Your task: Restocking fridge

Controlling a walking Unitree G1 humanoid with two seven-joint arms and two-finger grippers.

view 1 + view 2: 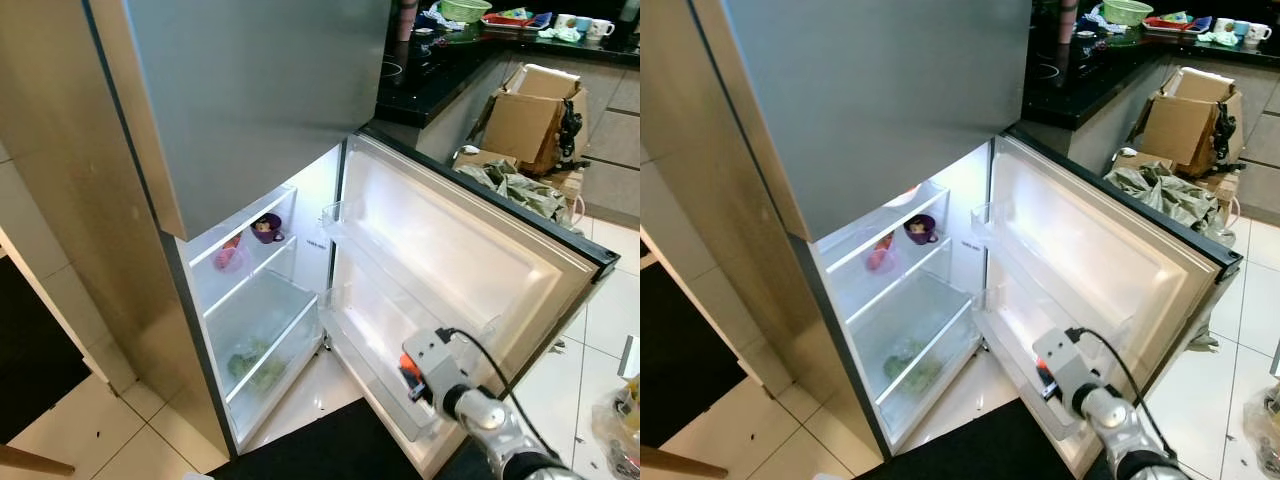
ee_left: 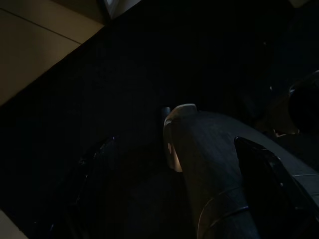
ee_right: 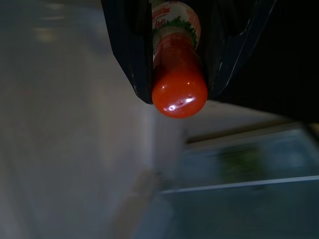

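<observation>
The fridge's lower door (image 1: pixel 470 250) stands wide open, with clear shelves on its inside. My right gripper (image 1: pixel 412 383) is in front of the door's inner side (image 1: pixel 375 385), shut on a red sauce bottle (image 3: pixel 178 74) with a labelled body; its rounded red end pokes out past the fingers (image 3: pixel 130 55). Inside the fridge, a glass shelf holds a purple cup (image 1: pixel 266 231) and a pink item (image 1: pixel 229 257). The bottom crisper drawer (image 1: pixel 262 350) holds leafy greens. My left arm hangs idle in a dark wrist view.
A black mat (image 1: pixel 320 445) lies on the tiled floor before the fridge. Cardboard boxes (image 1: pixel 530 120) and crumpled bags (image 1: pixel 515 185) sit behind the open door. A dark counter (image 1: pixel 440 60) with dishes runs along the back. The upper steel door (image 1: pixel 250 90) is closed.
</observation>
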